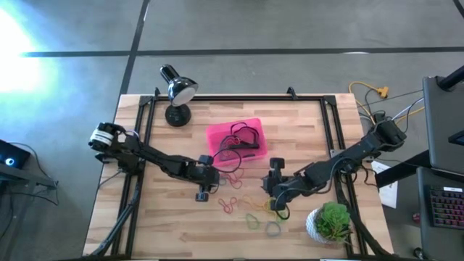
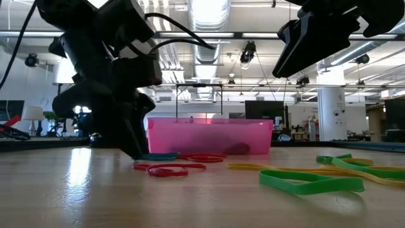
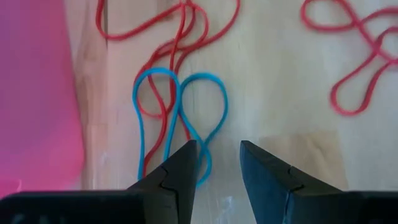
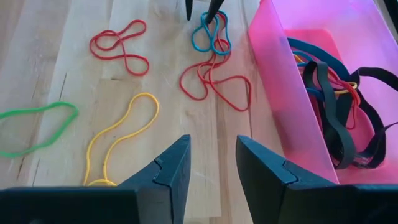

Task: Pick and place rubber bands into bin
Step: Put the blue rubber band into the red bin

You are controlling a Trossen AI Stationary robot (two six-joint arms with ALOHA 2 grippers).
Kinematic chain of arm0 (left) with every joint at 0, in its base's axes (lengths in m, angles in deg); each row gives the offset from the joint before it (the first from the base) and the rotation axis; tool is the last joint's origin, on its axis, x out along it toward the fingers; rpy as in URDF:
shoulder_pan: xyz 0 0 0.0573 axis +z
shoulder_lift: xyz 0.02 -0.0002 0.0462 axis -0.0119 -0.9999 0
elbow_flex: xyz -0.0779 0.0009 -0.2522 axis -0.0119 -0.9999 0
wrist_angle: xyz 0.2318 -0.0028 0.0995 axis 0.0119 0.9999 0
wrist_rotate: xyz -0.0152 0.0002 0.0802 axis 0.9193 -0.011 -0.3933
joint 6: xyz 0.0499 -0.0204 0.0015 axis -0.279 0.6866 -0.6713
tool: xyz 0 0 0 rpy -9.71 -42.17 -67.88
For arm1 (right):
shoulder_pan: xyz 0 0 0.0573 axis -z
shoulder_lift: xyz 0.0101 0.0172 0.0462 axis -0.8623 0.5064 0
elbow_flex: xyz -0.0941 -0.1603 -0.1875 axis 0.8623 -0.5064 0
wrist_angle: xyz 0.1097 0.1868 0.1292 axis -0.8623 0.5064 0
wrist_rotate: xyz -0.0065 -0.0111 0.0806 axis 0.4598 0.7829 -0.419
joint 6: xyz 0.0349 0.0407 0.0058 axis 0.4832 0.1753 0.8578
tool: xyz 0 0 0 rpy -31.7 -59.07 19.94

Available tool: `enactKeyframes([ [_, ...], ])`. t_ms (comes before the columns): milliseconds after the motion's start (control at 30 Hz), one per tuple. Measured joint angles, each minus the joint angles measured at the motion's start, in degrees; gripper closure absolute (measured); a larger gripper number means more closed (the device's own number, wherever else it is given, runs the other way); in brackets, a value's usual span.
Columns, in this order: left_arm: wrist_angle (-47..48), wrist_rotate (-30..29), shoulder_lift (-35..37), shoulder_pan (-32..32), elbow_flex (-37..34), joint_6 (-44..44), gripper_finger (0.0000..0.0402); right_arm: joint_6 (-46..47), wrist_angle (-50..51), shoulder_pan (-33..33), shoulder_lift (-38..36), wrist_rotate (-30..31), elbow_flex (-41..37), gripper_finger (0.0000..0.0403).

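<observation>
High view: pink bin [image 1: 217,135] sits mid-table, a tangle of dark bands inside. Left gripper [image 1: 205,178] is just beside the bin's near-left corner, down over the loose rubber bands [image 1: 239,203] scattered on the wood in front of the bin. Right gripper [image 1: 275,185] is near the bin's right front, above the same scatter. A black lamp [image 1: 176,94] stands at the table's far edge, a potted plant [image 1: 332,221] at the near right.

Low view: the left gripper [image 2: 130,142] reaches down to the tabletop in front of the bin [image 2: 209,135], tips at a blue band [image 2: 158,156]. Red [image 2: 169,168], green [image 2: 310,182] and yellow [image 2: 278,168] bands lie flat on the wood. The other arm hangs high at upper right.

Left wrist view: fingers [image 3: 177,177] narrowly parted, nothing held; one tip overlaps the end of the twisted blue band [image 3: 180,118], which lies across a red band [image 3: 171,37]. Bin wall [image 3: 34,93] just beside.

Right wrist view: fingers [image 4: 171,171] narrowly parted, empty, above bare wood. Ahead lie yellow [image 4: 121,137], green [image 4: 34,127], red [image 4: 119,45] bands; the bin [image 4: 273,81] holds black, blue and red bands [image 4: 333,93].
</observation>
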Motion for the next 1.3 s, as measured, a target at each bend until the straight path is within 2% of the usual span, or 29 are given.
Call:
enactKeyframes([
  [567, -0.2, 0.4, -0.2, 0.1, -0.7, 3.0, 0.0297, 0.0, -0.2, 0.0, 0.0, 0.0, -0.1, 0.0308],
  [700, -0.1, 1.7, -0.2, 0.2, -1.0, 4.5, 0.0320, 0.0, -0.3, 0.0, 0.0, 0.0, -0.1, 0.0310],
  [967, 0.2, 4.6, -0.2, 0.2, -1.0, 4.5, 0.0394, 1.0, -0.4, -0.1, 0.1, 0.0, -0.1, 0.0311],
  [1300, 1.0, 4.6, 0.3, 0.1, -0.5, 4.5, 0.0401, 1.5, -0.4, -0.4, 0.1, 0.0, -0.1, 0.0321],
])
